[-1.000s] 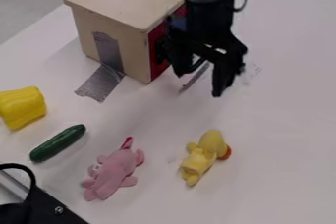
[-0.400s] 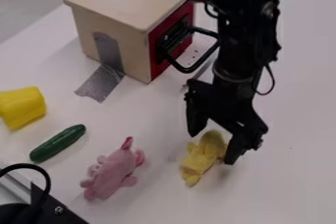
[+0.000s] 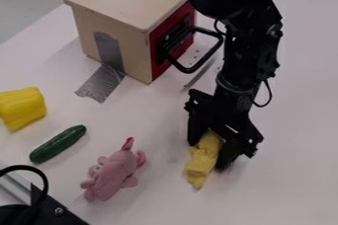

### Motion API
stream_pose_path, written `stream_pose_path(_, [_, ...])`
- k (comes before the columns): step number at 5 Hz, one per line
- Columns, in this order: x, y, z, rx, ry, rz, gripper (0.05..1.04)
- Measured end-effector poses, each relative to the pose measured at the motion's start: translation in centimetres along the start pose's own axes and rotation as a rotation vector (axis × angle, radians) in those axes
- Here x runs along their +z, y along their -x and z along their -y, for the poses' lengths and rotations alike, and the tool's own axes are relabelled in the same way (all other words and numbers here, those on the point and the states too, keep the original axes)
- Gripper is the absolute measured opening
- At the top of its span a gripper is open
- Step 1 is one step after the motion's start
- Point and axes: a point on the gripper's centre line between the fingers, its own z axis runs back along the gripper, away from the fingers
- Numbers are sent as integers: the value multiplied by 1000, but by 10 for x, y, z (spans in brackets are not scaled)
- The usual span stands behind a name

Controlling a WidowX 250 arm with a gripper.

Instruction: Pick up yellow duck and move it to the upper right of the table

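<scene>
Yellow duck point(image 3: 202, 161), plush and partly hidden

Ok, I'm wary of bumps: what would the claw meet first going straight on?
Likely the white tabletop under the claw, which has the yellow duck between its fingers; depth is unclear.

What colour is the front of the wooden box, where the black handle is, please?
Red, seen best in the camera view.
</scene>
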Motion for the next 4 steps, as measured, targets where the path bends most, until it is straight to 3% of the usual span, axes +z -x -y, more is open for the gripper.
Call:
stream_pose_path(1, [3,-3,2,-17,0,2,499])
stream_pose_path(2, [42,-16,10,-53,14,60,435])
stream_pose_path(4, [160,-82,-15,21,100,357,433])
